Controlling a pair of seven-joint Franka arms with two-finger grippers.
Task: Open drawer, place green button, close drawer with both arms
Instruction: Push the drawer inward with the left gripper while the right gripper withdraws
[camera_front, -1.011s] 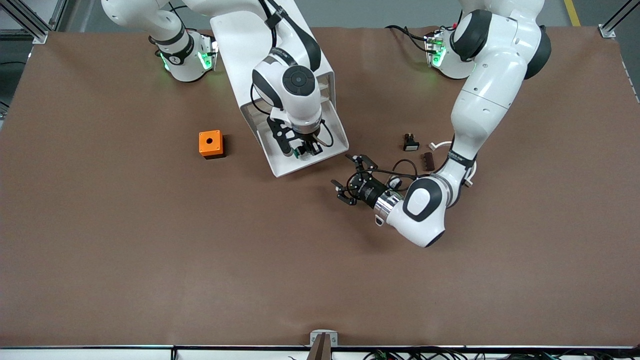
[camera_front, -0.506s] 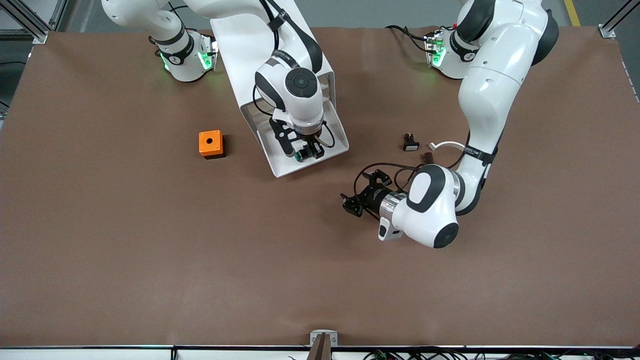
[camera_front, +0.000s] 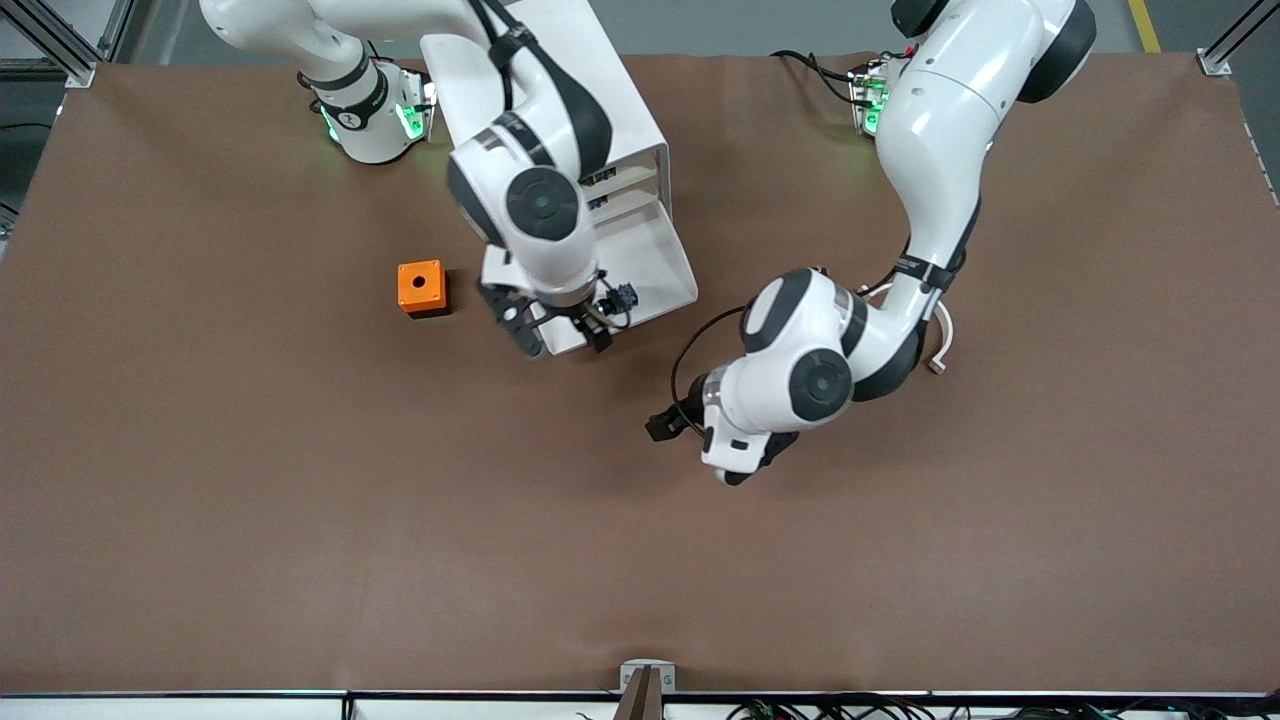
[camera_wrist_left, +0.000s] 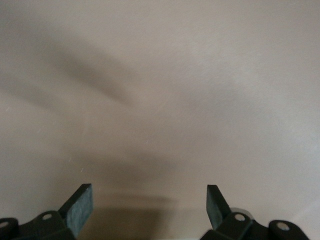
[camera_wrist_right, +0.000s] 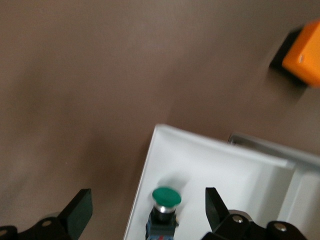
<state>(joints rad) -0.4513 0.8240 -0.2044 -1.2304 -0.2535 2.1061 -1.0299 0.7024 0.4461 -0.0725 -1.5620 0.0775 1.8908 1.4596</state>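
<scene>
A: Front view first. Where is the drawer?

B: The drawer (camera_front: 655, 262) stands pulled out of the white cabinet (camera_front: 560, 90), toward the front camera. The button (camera_front: 622, 296) lies inside it, close to its front wall.

A: And the right gripper (camera_front: 556, 330)?

B: Over the drawer's front edge, fingers spread, holding nothing. The orange cube (camera_front: 421, 288) sits on the brown table (camera_front: 250, 520) beside the drawer, toward the right arm's end, with a bare strip between them.

A: The left gripper (camera_front: 668, 420)?

B: Well above bare table, nearer the front camera than the drawer. Only one dark fingertip peeks out from under the wrist here. Open cloth runs on every side of it.

A: Left wrist view?

B: Both fingers (camera_wrist_left: 79, 207) of the left gripper (camera_wrist_left: 149, 209) stand wide apart, with only plain cloth and soft shadows between and ahead of them.

A: Right wrist view?

B: The right gripper (camera_wrist_right: 148, 210) has its fingers (camera_wrist_right: 80, 211) parted. The button (camera_wrist_right: 165, 204) stands between them but lower, green cap up, resting in the drawer (camera_wrist_right: 220, 165) just inside a corner where two walls meet. The orange cube (camera_wrist_right: 304, 54) shows blurred at the frame's edge, well apart from the drawer rim.
</scene>
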